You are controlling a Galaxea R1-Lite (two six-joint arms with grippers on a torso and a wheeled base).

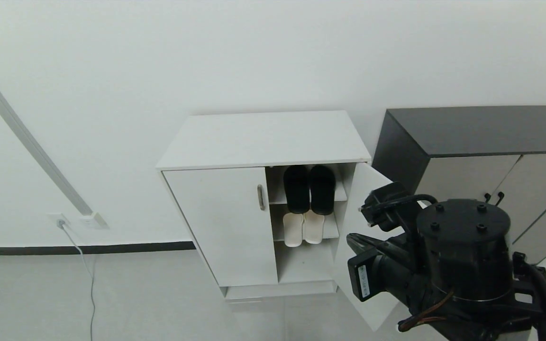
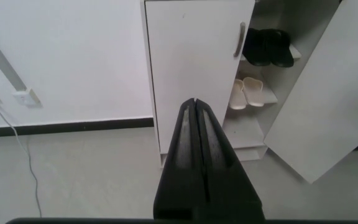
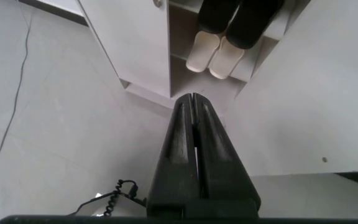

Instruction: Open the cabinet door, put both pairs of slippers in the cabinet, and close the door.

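Note:
The white cabinet (image 1: 263, 139) stands against the wall with its left door (image 1: 221, 222) closed and its right door (image 1: 359, 189) swung open. Black slippers (image 1: 309, 189) lie on the top shelf, and white slippers (image 1: 303, 228) lie on the shelf below. My right arm (image 1: 396, 246) is low in front of the open door. My right gripper (image 3: 193, 98) is shut and empty, pointing at the cabinet's foot beside the open door (image 3: 309, 99), below the white slippers (image 3: 215, 53). My left gripper (image 2: 194, 102) is shut and empty, back from the closed door (image 2: 191, 56).
A dark cabinet (image 1: 481, 132) stands to the right of the white one. A wall socket (image 1: 59, 221) at the left feeds a cable (image 1: 90, 284) trailing down onto the floor. A coiled cable (image 3: 114, 193) hangs near the right arm. Open floor lies left of the cabinet.

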